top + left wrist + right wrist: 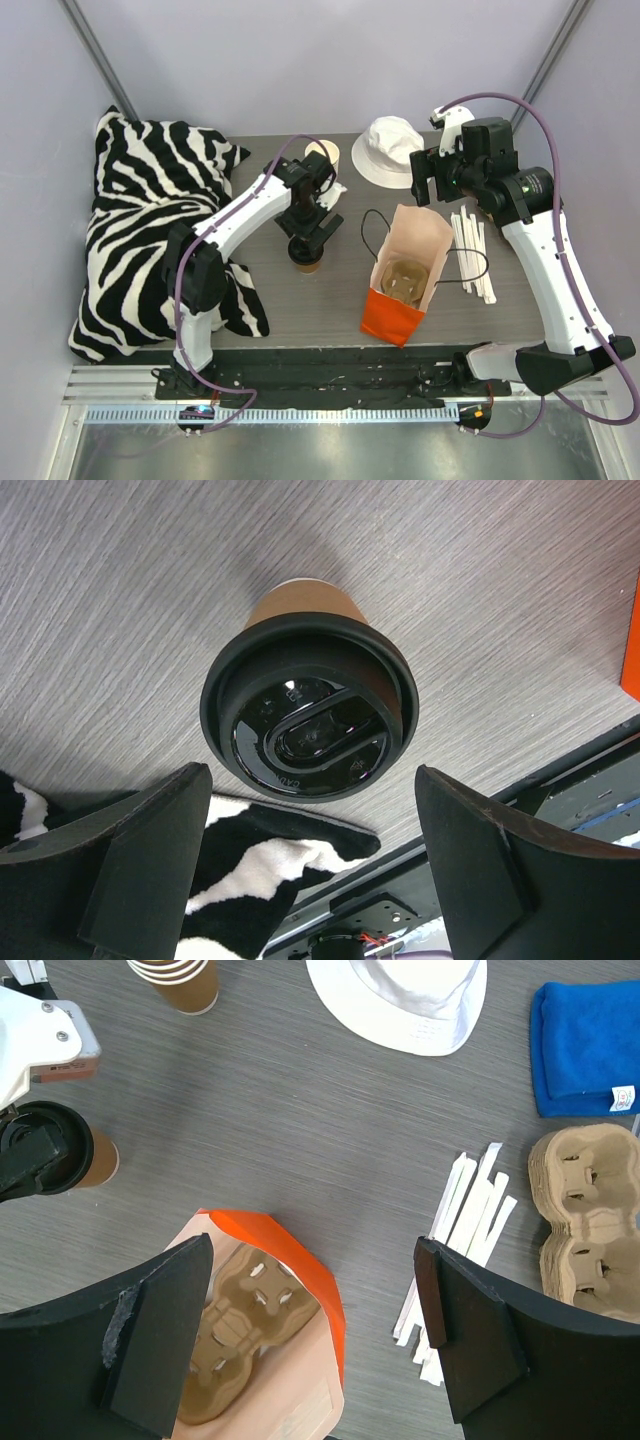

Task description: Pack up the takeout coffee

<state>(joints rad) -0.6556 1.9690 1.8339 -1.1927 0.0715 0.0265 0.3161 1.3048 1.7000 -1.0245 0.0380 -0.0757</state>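
Now: left end effector [312,790] spread, hovering over the takeout coffee [308,705], which stands upright mid-surface near the open bag [405,275]. Best to descend centred, fingers flanking the wall below the lid, and squeeze gently. Right end effector [312,1260] spread above the bag.

Tan-brown cup [305,605], black lid [310,712]; zebra-striped pillow [150,220]; orange bag [392,318]; white hat [390,150]
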